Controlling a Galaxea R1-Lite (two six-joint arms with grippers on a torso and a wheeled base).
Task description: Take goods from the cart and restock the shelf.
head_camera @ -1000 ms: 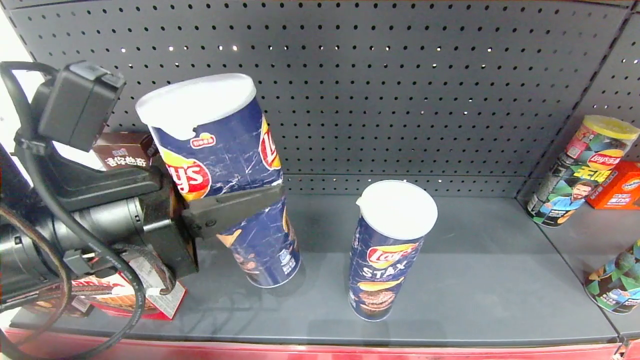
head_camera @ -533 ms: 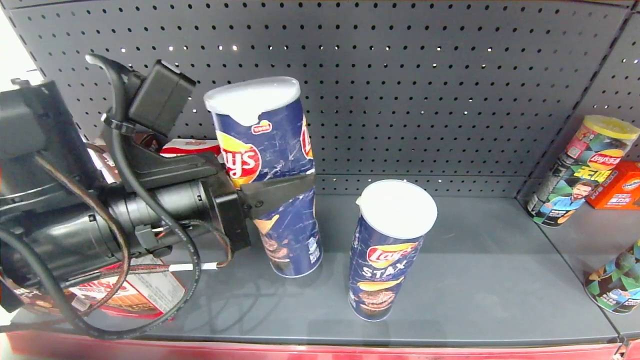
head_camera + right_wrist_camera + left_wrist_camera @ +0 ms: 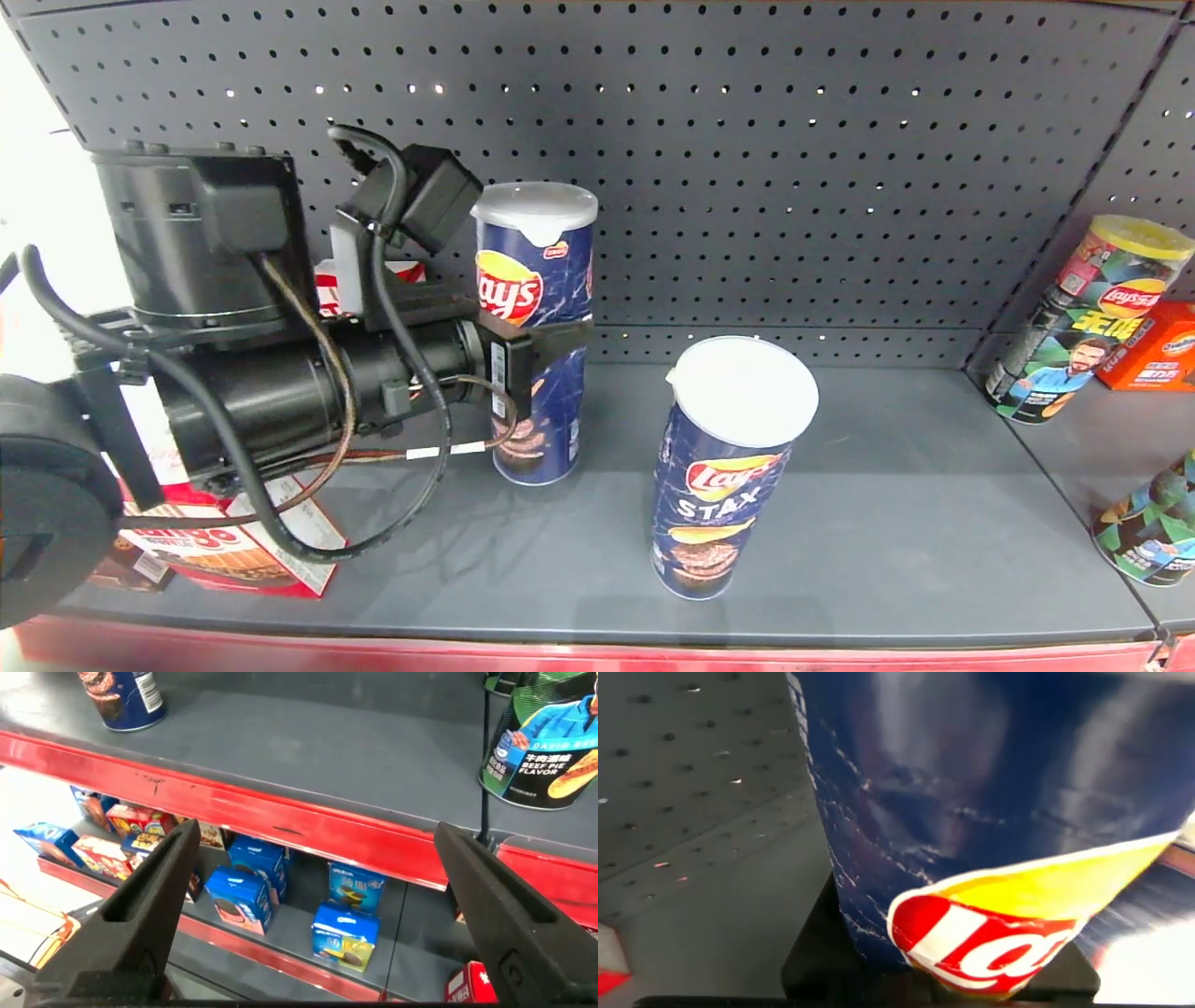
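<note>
A blue chips can (image 3: 534,280) with a white lid stands upright near the pegboard at the back of the grey shelf (image 3: 887,523). My left gripper (image 3: 541,341) is shut on its middle from the left. The can's base is at or just above the shelf floor. In the left wrist view the held can (image 3: 971,812) sits close between the dark fingers (image 3: 817,957). A second blue chips can (image 3: 728,467) stands free to the right and nearer the front. My right gripper (image 3: 322,924) hangs open below the red shelf edge (image 3: 280,812), holding nothing.
Red snack boxes (image 3: 224,551) lie at the shelf's left front under my left arm. Green chips cans (image 3: 1083,317) and an orange box (image 3: 1153,350) fill the neighbouring bay on the right. Blue boxes (image 3: 243,891) sit on a lower shelf.
My left arm carried the held can rightward and back toward the pegboard. The can went from tilted to upright and came down to the shelf.
</note>
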